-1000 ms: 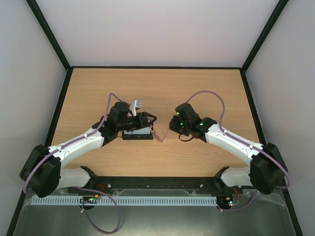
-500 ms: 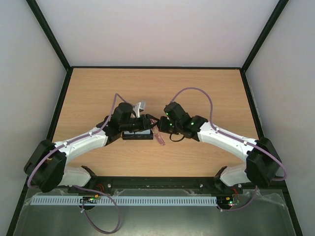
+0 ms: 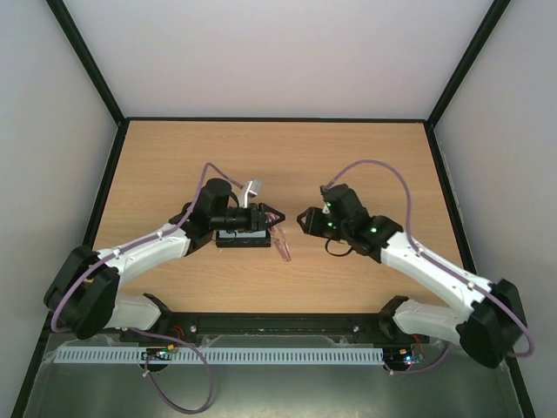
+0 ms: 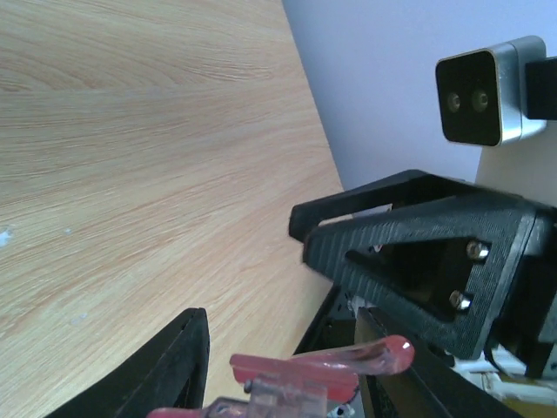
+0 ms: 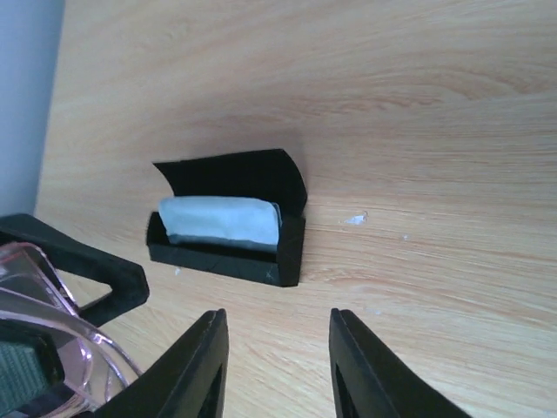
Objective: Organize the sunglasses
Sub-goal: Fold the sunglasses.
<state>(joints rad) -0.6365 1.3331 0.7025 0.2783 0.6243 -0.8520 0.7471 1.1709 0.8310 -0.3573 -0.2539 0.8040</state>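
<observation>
Wood table (image 3: 365, 148) under thin translucent-pink sunglasses (image 3: 282, 245) pinched by left gripper (image 3: 272, 219)

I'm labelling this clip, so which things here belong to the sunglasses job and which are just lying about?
Job: sunglasses, in the left gripper; open black case, probably their home.
Lying about: blue cloth, inside the case.

Pink sunglasses (image 5: 48, 318) show lower left of a black case (image 5: 228, 258) holding blue cloth (image 5: 219, 220).
</observation>
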